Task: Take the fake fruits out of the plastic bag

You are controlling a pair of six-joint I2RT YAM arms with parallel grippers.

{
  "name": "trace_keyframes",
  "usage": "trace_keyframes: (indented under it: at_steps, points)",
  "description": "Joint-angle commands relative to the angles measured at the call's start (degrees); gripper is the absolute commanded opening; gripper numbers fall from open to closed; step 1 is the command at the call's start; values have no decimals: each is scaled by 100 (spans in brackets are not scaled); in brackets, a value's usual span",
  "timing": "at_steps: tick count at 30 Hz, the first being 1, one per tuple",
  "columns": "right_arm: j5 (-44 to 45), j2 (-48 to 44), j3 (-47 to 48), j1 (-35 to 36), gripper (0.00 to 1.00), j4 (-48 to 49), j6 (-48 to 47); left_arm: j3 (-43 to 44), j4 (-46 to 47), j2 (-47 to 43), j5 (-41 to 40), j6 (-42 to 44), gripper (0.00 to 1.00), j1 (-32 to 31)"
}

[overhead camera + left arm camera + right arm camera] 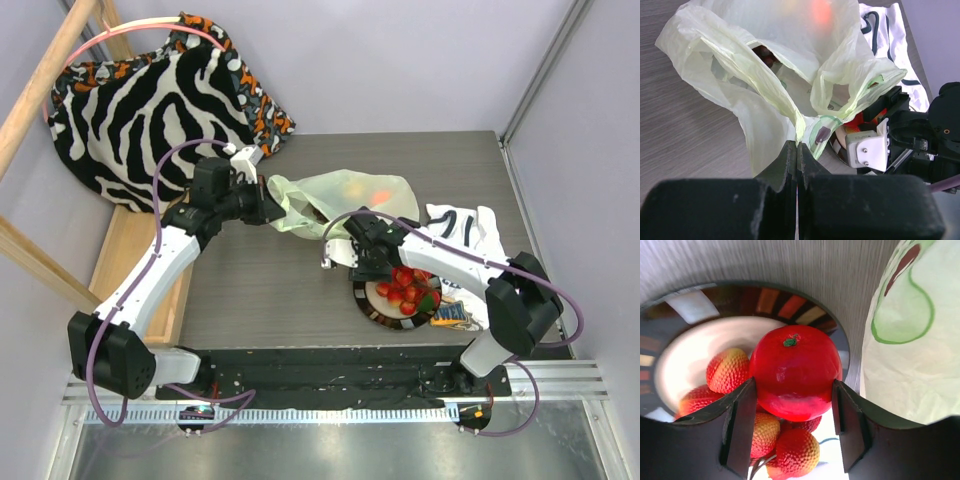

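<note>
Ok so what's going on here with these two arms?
The left gripper is shut on an edge of the plastic bag. The right gripper holds a red tomato over the plate, where strawberries already lie. An orange shape shows through the bag, so some fruit seems left inside.

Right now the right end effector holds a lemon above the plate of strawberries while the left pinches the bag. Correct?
No: the right wrist view shows the right end effector holding a red tomato above the plate of strawberries. The left end effector does pinch the bag.
</note>
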Motion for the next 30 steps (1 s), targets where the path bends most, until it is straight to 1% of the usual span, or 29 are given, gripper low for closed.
trace_keyframes:
  at_steps: [1, 2, 3, 4, 5, 6, 7, 8, 9, 10, 11, 13, 14, 15, 16, 17, 18, 19, 20, 22, 24, 28, 29, 30]
  points:
    - [488, -56, -113, -34, 53, 194, 49, 113, 201, -34, 153, 9, 0, 29]
    - [419, -109, 131, -25, 64, 28, 250, 122, 210, -17, 170, 0, 0, 37]
    - [279, -144, 343, -34, 68, -113, 365, 148, 210, 1, 197, -26, 0, 38]
    - [-97, -179, 597, -25, 76, -497, 445, 175, 219, 10, 232, -43, 0, 38]
    - [-362, -214, 1209, -25, 82, -684, 637, 201, 219, 19, 258, -52, 0, 29]
    - [-582, -206, 1554, -34, 84, -903, 726, 219, 210, 19, 267, -87, 0, 29]
    - [-1089, -171, 2306, -25, 85, -1332, 822, 236, 219, 19, 311, -105, 0, 29]
    - [-1311, -119, 2714, -16, 85, -1553, 1023, 245, 245, 10, 329, -131, 0, 29]
    - [-1505, 56, 3127, -16, 85, -1773, 1104, 228, 263, -16, 355, -149, 0, 29]
    - [-1951, 153, 3897, -25, 85, -2141, 1200, 219, 272, -25, 407, -193, 0, 29]
    - [-2129, 224, 4218, -25, 84, -2240, 1279, 193, 307, -43, 434, -210, 0, 29]
    - [-2455, 444, 4824, -25, 82, -2242, 1587, 166, 324, -104, 530, -219, 0, 29]
    - [-2665, 505, 4888, -25, 80, -2154, 1675, 157, 386, -113, 766, -176, 0, 29]
    - [-2693, 584, 4880, -25, 78, -2023, 1859, 201, 404, -96, 925, -123, 0, 37]
    - [-2641, 629, 4715, -16, 72, -1630, 1956, 271, 395, -78, 1118, -36, 0, 29]
    - [-2301, 672, 4609, 1, 68, -1400, 2079, 419, 395, -61, 1538, 61, 0, 29]
    - [-2141, 743, 4529, 10, 64, -1223, 2219, 499, 378, -43, 1646, 53, 0, 37]
    - [-2001, 952, 4476, 10, 56, -961, 2299, 578, 325, -34, 1743, 53, 0, 38]
    - [-1903, 1059, 4493, 10, 53, -888, 2361, 684, 246, -43, 1822, 36, 0, 29]
    - [-1771, 1444, 4589, 10, 47, -800, 2510, 693, 193, -147, 1736, 1, 0, 29]
    - [-1762, 1683, 4599, 19, 43, -695, 2677, 676, 184, -253, 1630, -8, 0, 29]
    - [-1753, 2324, 4695, 10, 37, -519, 3326, 658, 88, -403, 1568, 44, 0, 37]
    - [-1692, 2534, 4713, 2, 36, -466, 3424, 650, 79, -429, 1568, 44, 0, 29]
    - [-1439, 2641, 4730, 1, 34, -344, 3512, 641, 70, -438, 1559, 36, 0, 37]
